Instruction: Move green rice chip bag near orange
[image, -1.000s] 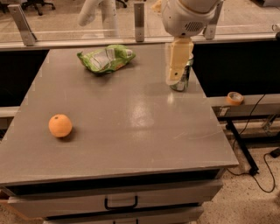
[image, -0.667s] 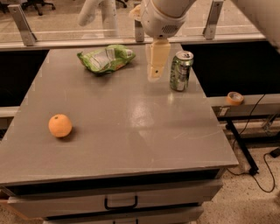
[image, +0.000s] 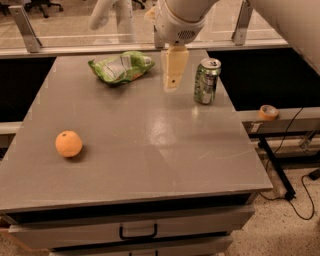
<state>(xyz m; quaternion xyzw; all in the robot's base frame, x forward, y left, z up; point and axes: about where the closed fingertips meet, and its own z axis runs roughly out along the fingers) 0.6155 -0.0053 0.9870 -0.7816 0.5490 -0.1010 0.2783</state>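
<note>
There was the gripper (image: 170, 85), a pale cream-yellow piece that narrowed toward its tip, over the far end of the table (image: 150, 150). Above it sat a rounded white wrist housing (image: 177, 20), and it carried a small dotted grille (image: 186, 35). A broad, smooth white arm link (image: 292, 25) filled the upper right corner.

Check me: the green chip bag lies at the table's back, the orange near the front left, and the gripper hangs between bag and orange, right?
Not quite. The camera view shows the gripper hanging between the green rice chip bag and the upright drink can, far from the orange. The rest is as you said.
</note>
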